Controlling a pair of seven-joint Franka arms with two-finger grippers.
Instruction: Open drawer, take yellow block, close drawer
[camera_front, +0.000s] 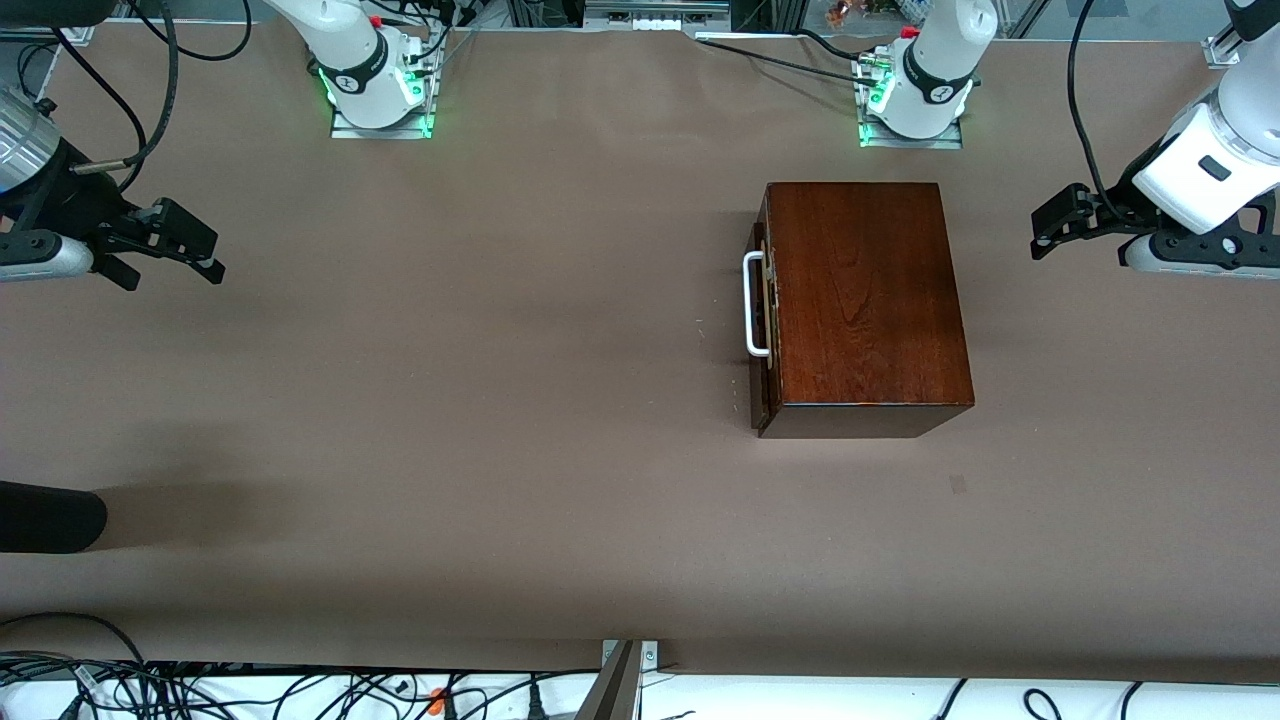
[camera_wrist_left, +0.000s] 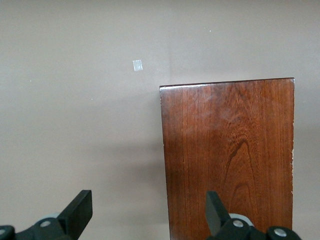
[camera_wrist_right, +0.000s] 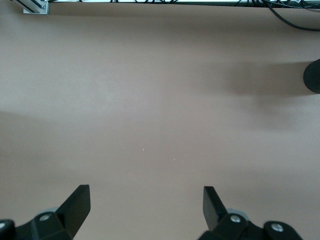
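Observation:
The glossy reddish-brown wooden box (camera_front: 866, 290) stands on the table toward the left arm's end. Its drawer (camera_front: 761, 300) is pushed in, with the white loop handle (camera_front: 754, 304) on the dark front facing the right arm's end. The yellow block is hidden. My left gripper (camera_front: 1042, 225) is open and empty, up in the air at the left arm's end of the table, clear of the box. In the left wrist view the box top (camera_wrist_left: 230, 155) lies below my open left gripper (camera_wrist_left: 148, 207). My right gripper (camera_front: 205, 250) is open and empty over the right arm's end, over bare table in its wrist view (camera_wrist_right: 145, 202).
The brown table (camera_front: 450, 400) is bare around the box. A small pale tape mark (camera_front: 958, 485) lies nearer the front camera than the box; it also shows in the left wrist view (camera_wrist_left: 137, 65). A dark rounded object (camera_front: 45, 517) sits at the table edge at the right arm's end.

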